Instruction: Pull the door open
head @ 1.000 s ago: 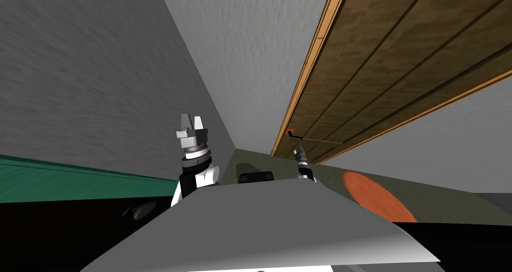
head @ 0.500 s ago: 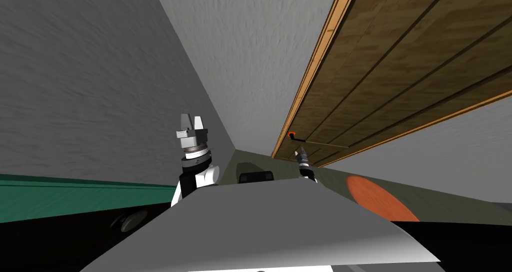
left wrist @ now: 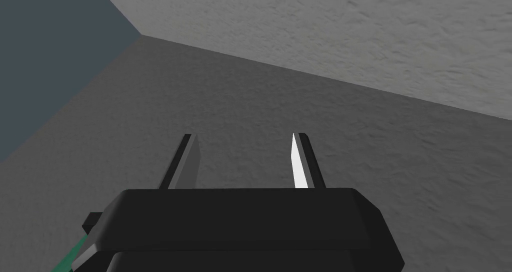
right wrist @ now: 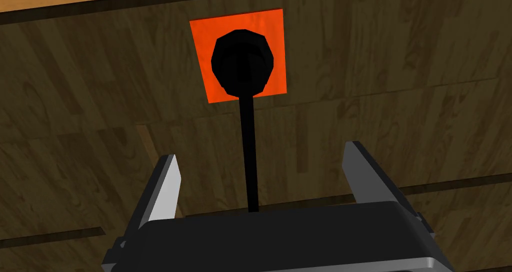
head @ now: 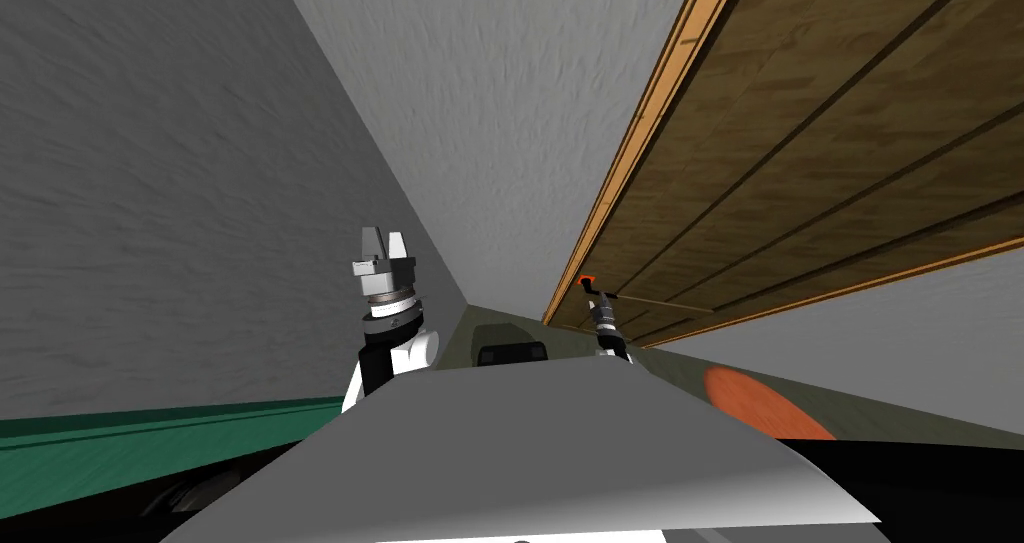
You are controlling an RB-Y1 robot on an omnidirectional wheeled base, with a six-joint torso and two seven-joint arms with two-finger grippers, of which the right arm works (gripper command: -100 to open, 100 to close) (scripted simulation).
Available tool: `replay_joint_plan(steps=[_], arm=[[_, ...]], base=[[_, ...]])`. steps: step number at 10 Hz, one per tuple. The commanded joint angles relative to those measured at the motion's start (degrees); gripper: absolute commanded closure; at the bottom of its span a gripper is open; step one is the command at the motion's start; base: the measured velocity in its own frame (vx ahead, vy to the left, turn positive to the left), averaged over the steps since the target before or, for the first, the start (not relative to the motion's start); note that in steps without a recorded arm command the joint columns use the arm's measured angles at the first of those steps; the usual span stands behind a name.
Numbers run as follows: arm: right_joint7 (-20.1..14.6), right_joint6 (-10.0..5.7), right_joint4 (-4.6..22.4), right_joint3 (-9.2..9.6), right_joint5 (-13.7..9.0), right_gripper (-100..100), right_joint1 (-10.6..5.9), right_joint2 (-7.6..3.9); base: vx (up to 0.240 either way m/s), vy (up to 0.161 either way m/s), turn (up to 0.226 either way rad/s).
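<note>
1. right hand (right wrist: 261, 151) is spread open at the brown wood door (right wrist: 410, 83), one finger on either side of the black lever handle (right wrist: 248, 133) (neither touches it).
2. the handle's round end sits on an orange plate (right wrist: 275, 28).
3. left hand (left wrist: 245, 136) is held up, open and empty.

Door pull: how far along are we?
Done: the approach. The right claw sits at the door, its open fingers either side of the black handle on its orange plate. In hand: the grasp, fingers not yet closed on the handle. Left: close, then pull; the door looks shut in its frame. The left claw is raised, open, holding nothing.
</note>
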Motion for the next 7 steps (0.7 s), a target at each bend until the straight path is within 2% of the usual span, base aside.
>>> replay_joint_plan(steps=[1, 3, 4, 7], arm=[[0.4, 0.26, 0.4, -0.21, -0.1, -100, -0.53, 0.20], [0.4, 0.27, 0.4, -0.24, -0.1, -100, -0.55, 0.22], [0.4, 0.27, 0.4, -0.24, -0.1, 100, -0.55, 0.22], [0.4, 0.27, 0.4, -0.24, -0.1, 100, -0.55, 0.22]], base=[[0.202, -0.113, 0.027], [0.126, -0.048, 0.018], [-0.007, 0.000, -0.004], [-0.023, 0.005, -0.003]])
